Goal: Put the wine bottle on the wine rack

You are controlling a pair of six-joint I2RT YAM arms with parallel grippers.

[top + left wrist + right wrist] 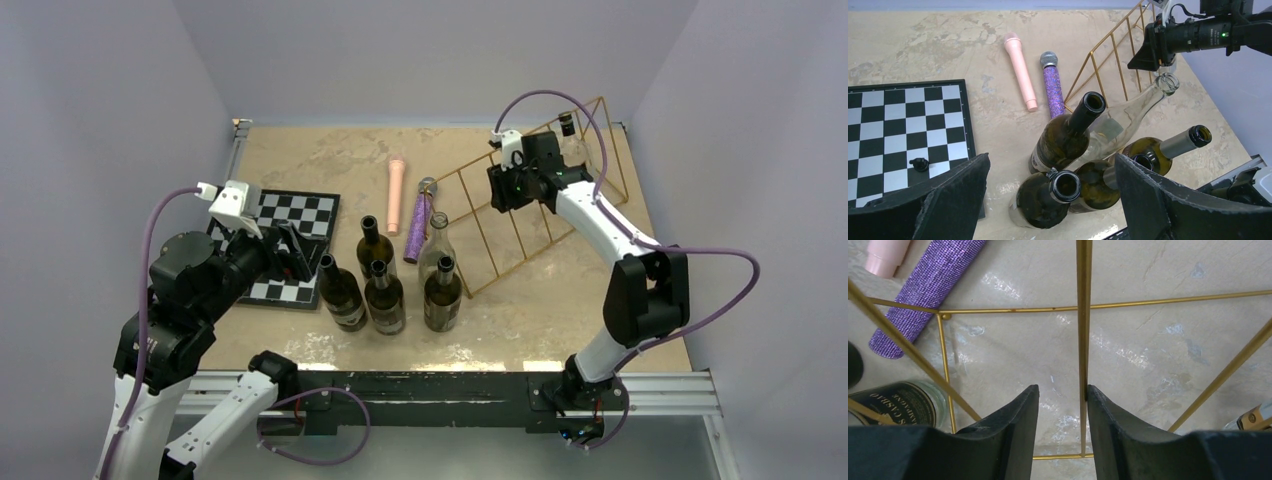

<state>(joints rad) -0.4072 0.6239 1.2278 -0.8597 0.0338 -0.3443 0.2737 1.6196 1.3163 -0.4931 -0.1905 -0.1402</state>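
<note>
Several wine bottles stand in a cluster mid-table: dark ones [343, 297] [376, 246] [385, 300] [443, 296] and a clear one [437, 238]. The golden wire wine rack [545, 247] lies to their right; a dark-capped bottle [570, 135] stands at its far end. My left gripper [297, 252] is open and empty, just left of the cluster; in the left wrist view its gripper [1051, 165] hangs above the nearest dark bottle's mouth [1066, 186]. My right gripper [500, 190] hovers over the rack, narrowly open and empty [1063, 390], above a rack wire [1083, 315].
A black-and-white chessboard [290, 225] lies at the left under my left arm, with one black pawn [920, 164] on it. A pink microphone [397, 190] and a purple glitter microphone [418, 225] lie behind the bottles. Walls close in on three sides.
</note>
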